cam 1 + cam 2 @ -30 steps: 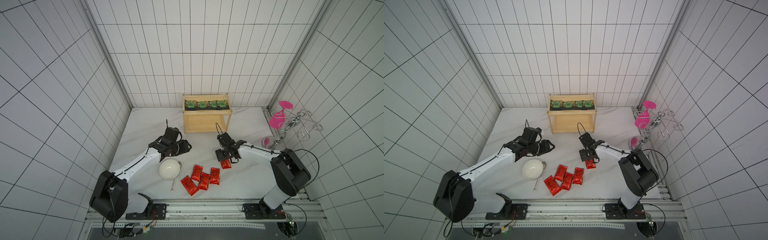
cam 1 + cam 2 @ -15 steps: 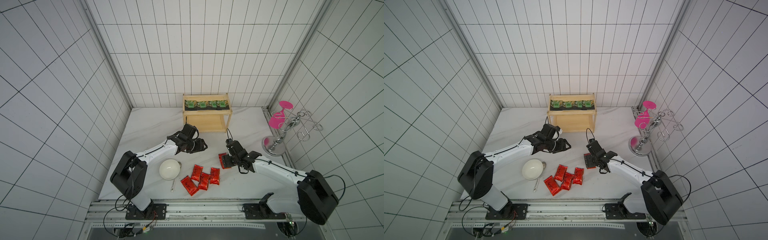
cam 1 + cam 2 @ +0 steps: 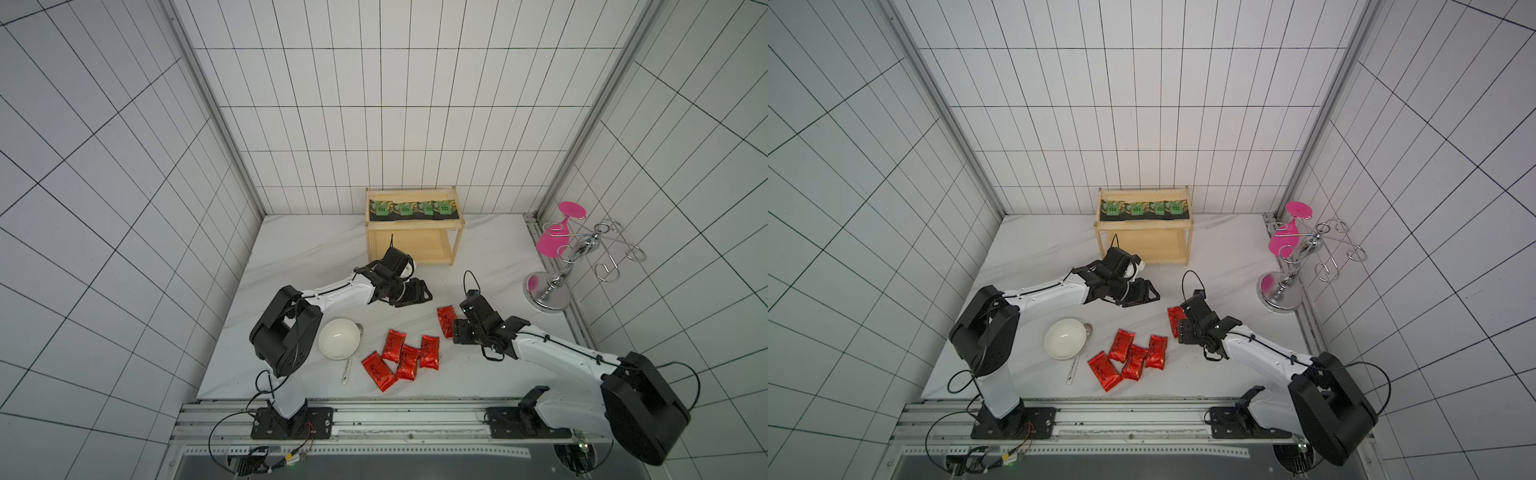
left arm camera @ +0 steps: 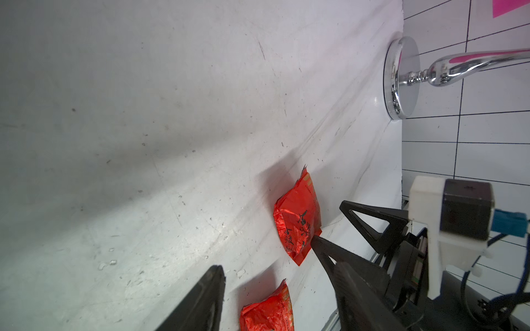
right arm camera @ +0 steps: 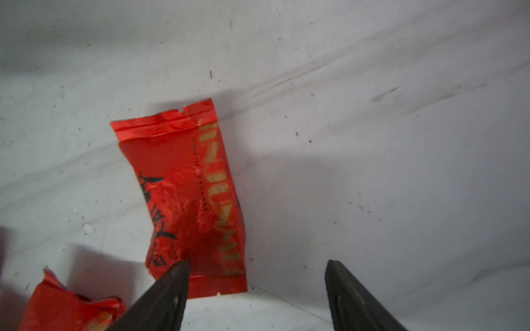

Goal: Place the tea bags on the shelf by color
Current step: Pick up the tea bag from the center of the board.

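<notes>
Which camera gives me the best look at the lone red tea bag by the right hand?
The right wrist view: the lone red tea bag shows large, print visible, lying by the open right hand. Both top views show the bag small; the left wrist view shows it obliquely.

- The left gripper stands with its jaws apart over bare marble table, with open room on every side of it.
- Beyond it, the wooden shelf opens between thin corner posts. Its lower board is free, while four black sachets fill the top board.
- One finger of the right gripper overlaps the end of the lone red pouch. The other finger is over clear table.
- On its outer side, well apart, stands the chrome stand, whose wire arms reach overhead.
- Between both arms, toward the rail, lie four clustered red pouches, a white bowl and a spoon.
</notes>
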